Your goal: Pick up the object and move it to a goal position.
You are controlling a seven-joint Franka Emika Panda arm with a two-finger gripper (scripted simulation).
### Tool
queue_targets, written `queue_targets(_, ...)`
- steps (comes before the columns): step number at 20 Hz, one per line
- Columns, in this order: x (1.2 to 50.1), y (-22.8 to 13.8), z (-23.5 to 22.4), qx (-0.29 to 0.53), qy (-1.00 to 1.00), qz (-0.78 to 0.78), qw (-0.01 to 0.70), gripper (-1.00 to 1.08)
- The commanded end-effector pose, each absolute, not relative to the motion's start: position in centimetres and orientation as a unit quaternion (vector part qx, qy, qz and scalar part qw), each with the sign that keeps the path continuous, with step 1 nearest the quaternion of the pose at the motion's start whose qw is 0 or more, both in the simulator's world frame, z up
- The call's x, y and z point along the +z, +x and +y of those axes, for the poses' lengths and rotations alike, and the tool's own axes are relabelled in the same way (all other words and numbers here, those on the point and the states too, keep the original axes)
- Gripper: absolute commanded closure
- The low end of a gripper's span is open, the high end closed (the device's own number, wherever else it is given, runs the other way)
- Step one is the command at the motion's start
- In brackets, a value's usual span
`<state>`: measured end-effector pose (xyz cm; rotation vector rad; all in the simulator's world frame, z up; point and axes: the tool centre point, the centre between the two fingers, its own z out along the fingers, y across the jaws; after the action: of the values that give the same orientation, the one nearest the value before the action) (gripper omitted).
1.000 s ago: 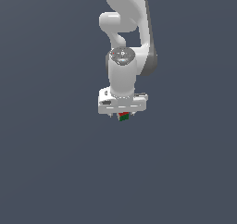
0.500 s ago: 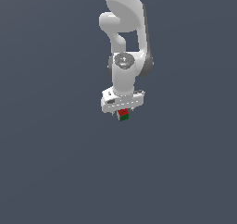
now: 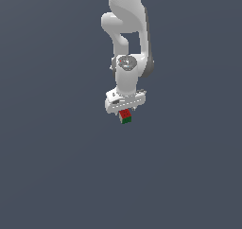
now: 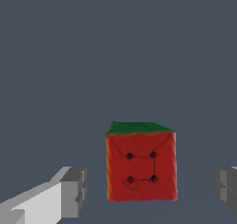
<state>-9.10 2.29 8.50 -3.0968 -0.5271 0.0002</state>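
Exterior view: one white arm [image 3: 126, 29] reaching down from the upper edge, ending in one white gripper [image 3: 124, 110] pointed downward. One small block [image 3: 125, 117] directly under the gripper's body, red on its upper half and dark green on its lower half, far smaller than the gripper. Plain dark grey-blue ground [image 3: 56, 166] all around, unbroken. Cannot tell from this view whether the block rests on the ground or hangs clear of it.

Wrist view: same block [image 4: 141, 165], seen close, between the two fingers of the gripper [image 4: 148, 193]. Broad red face toward the camera (marked with four dark dots joined by thin lines), with a narrow green face showing along its far edge. One light grey finger [image 4: 65, 195] to one side of the block, a second finger [image 4: 227, 188] to the other, partly cut off at the picture's edge. Strip of ground visible between each finger and the block, so fingers spread apart, neither touching the block. Nothing clamped.

Counted across both views: one arm, one gripper, two fingers, one block.
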Motion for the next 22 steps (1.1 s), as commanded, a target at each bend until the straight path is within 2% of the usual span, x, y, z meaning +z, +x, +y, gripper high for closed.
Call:
queue_targets(1,8.3,-9.4,2.3,0.0,-0.985,-0.172,0.0,-0.92)
queue_targets(7,7.9,-9.3,2.3,0.0,-0.985,-0.171,0.0,-0.92)
queue_targets(22,3.3,-9.5,2.3,0.0,-0.985,-0.172,0.0,-0.92)
